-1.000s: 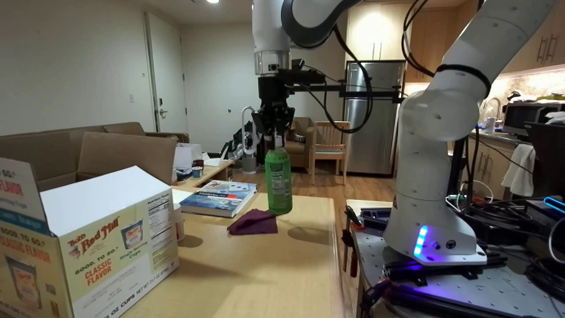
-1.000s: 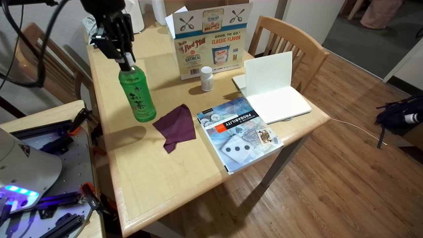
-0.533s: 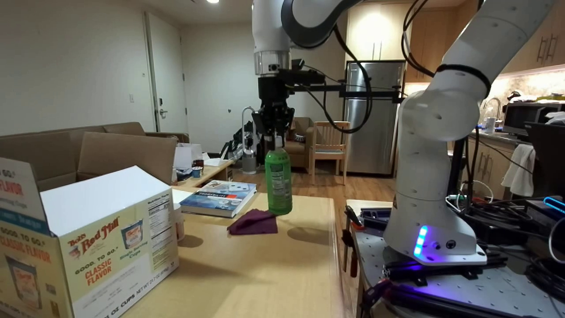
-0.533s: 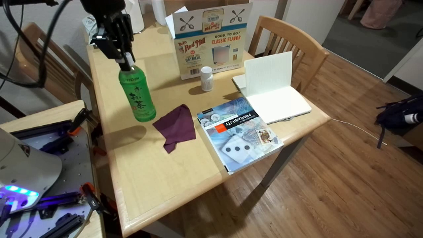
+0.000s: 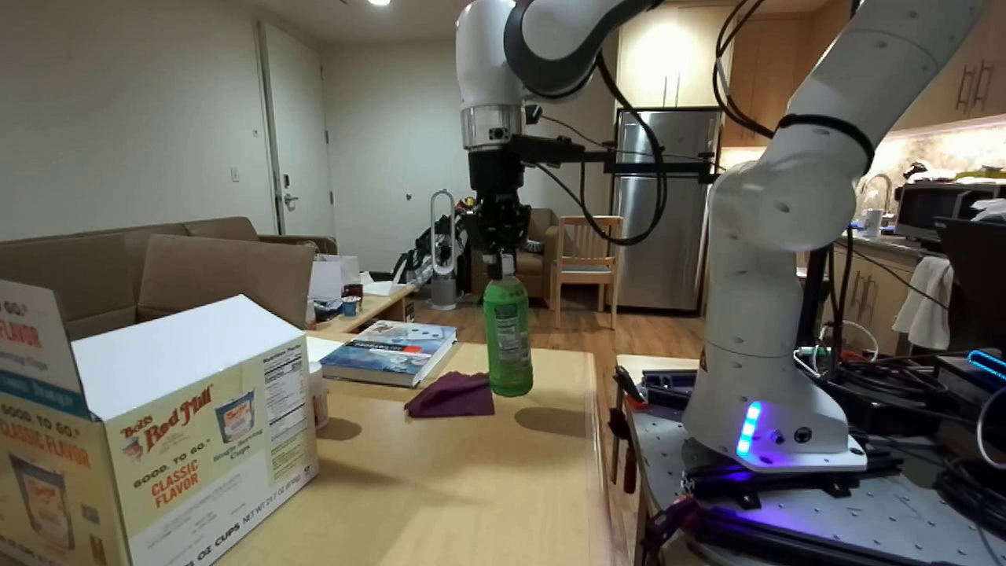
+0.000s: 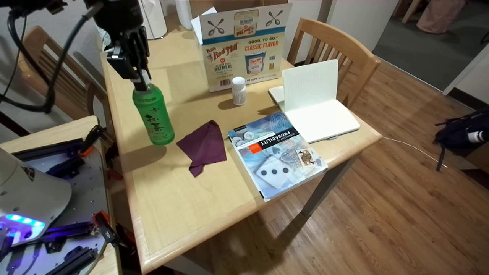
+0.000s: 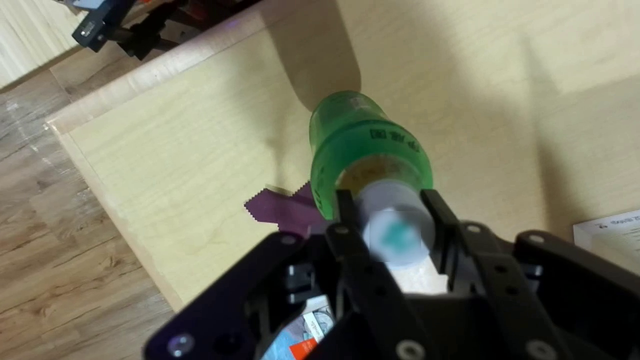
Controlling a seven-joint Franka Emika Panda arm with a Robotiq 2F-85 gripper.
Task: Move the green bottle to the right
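Note:
A translucent green bottle point(image 5: 509, 338) with a white cap hangs nearly upright, leaning slightly, in both exterior views. Its shadow lies apart from its base, so it appears to be just above the table. My gripper point(image 7: 387, 202) is shut on the cap point(image 7: 397, 235), one black finger on each side of it. Seen from the wrist, the green body point(image 7: 370, 135) stretches away below the fingers. In an exterior view, the label point(image 6: 154, 118) faces the camera and the fingers partly cover the neck.
Close beside the bottle lies a purple cloth point(image 6: 206, 147) on the table point(image 6: 183, 214). Farther off are a probability book point(image 6: 275, 156), an open notebook point(image 6: 317, 114), a white pill bottle point(image 6: 239, 91) and a cardboard box point(image 6: 244, 53). The robot's base point(image 5: 770, 393) stands beyond the table edge.
Over the last half second my gripper and the held bottle have moved lower, and slightly right in an exterior view, away from the cloth. The grip on the cap is unchanged.

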